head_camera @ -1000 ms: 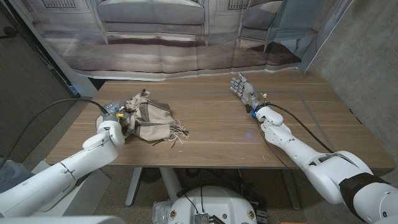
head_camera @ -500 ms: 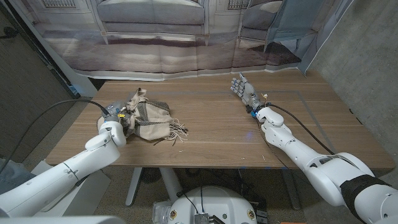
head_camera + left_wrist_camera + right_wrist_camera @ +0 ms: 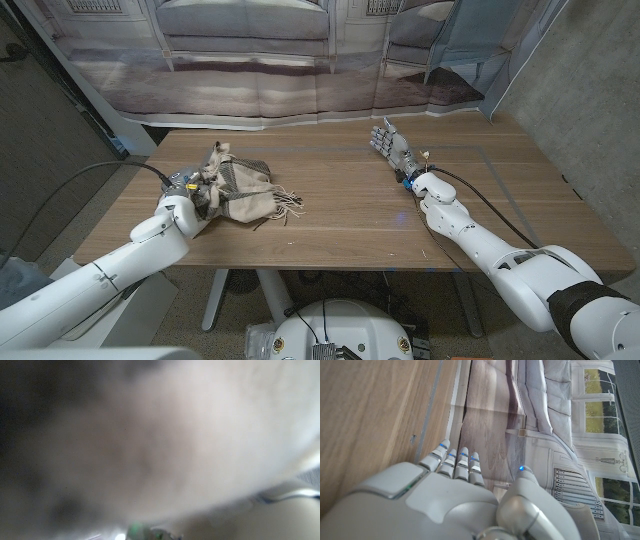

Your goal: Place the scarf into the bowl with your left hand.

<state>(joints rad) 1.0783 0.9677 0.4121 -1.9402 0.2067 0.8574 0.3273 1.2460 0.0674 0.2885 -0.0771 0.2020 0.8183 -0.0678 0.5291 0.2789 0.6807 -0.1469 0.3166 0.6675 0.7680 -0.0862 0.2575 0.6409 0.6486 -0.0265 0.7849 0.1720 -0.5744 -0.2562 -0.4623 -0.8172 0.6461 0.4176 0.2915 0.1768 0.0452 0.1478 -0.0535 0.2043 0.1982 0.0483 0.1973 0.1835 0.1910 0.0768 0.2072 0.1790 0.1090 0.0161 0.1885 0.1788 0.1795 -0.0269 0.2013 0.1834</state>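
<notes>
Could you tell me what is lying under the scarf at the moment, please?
The scarf lies bunched over something the left hand is at; no bowl shows, so whatever it covers is hidden.

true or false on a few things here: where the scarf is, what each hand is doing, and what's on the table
1. The left hand grips the scarf. True.
2. The scarf lies on the robot's right side of the table. False: it is at the left side, by the left hand.
3. The right hand holds nothing, fingers apart. True.
4. The scarf already sits inside a bowl. False: it rests on the bare wooden table, and I can see no bowl.
5. The scarf has a fringe. True.
</notes>
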